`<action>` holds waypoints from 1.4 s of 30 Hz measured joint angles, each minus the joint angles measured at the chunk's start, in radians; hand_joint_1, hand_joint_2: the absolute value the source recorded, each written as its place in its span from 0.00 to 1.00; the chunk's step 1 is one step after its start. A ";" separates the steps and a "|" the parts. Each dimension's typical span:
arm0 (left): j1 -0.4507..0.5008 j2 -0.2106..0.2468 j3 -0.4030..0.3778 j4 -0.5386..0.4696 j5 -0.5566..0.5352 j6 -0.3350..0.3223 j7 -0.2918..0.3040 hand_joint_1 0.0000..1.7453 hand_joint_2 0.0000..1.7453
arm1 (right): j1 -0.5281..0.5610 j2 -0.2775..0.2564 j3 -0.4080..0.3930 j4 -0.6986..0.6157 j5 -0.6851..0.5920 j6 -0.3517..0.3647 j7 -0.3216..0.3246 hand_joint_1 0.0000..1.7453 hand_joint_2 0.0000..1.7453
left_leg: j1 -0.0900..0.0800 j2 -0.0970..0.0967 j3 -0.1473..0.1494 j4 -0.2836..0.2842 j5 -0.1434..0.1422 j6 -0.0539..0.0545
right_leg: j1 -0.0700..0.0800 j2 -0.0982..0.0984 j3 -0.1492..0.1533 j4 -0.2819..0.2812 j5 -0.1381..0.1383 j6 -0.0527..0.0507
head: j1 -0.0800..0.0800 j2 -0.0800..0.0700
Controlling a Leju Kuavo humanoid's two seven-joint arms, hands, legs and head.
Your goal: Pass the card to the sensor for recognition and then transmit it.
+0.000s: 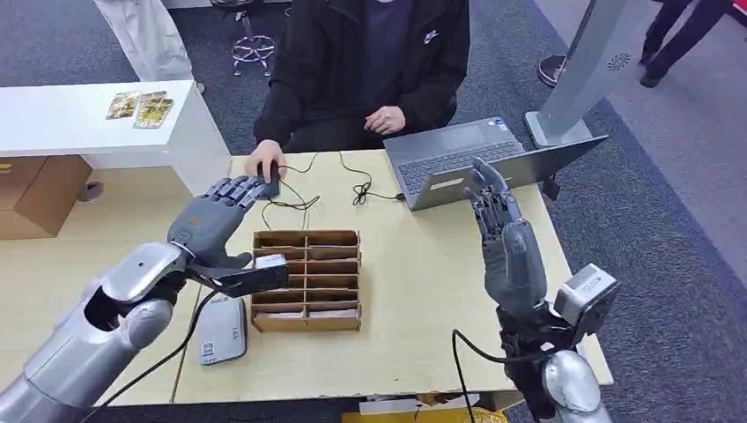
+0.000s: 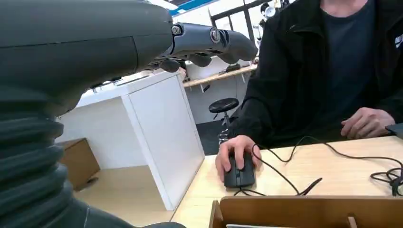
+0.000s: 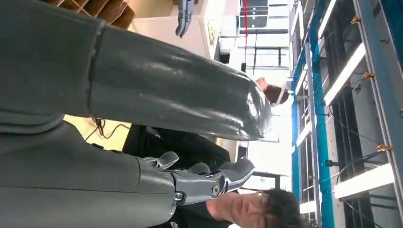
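**Card pick not started: both hands empty**

Since the grey card reader (image 1: 220, 330) lies nearest, beside the brown slotted cardboard organiser (image 1: 306, 280), draw a card from its slots first. Left hand (image 1: 211, 216) hovers open; right hand (image 1: 504, 231) raised, fingers spread, holding nothing. Avoid the black cables (image 1: 299, 198) beyond.

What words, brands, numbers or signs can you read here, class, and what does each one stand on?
No text reads clearly.
White logo on the person's black jacket: too small.
Round emblem on the grey stand: no letters legible.
Label on the grey sensor device: blurred.
Printed cards on the white counter: unreadable.
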 joint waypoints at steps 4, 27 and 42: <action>0.000 -0.006 -0.001 0.010 -0.001 0.002 0.000 0.05 1.00 | -0.002 0.003 0.000 0.001 0.000 0.001 0.000 0.00 0.00 | 0.000 0.000 0.000 0.000 0.000 0.000 | 0.000 0.000 0.000 0.000 0.000 0.000 | 0.000 0.000; -0.005 -0.045 -0.010 0.055 -0.013 0.018 0.000 0.13 1.00 | -0.016 0.013 0.001 0.006 -0.003 0.007 0.001 0.00 0.00 | 0.000 0.000 0.000 0.000 0.000 0.000 | 0.000 0.000 0.000 0.000 0.000 0.000 | 0.000 0.000; -0.015 -0.059 -0.016 0.081 -0.015 0.023 -0.003 0.28 1.00 | -0.022 0.020 0.003 0.013 -0.005 0.012 0.001 0.00 0.00 | 0.000 0.000 0.000 0.000 0.000 0.000 | 0.000 0.000 0.000 0.000 0.000 0.000 | 0.000 0.000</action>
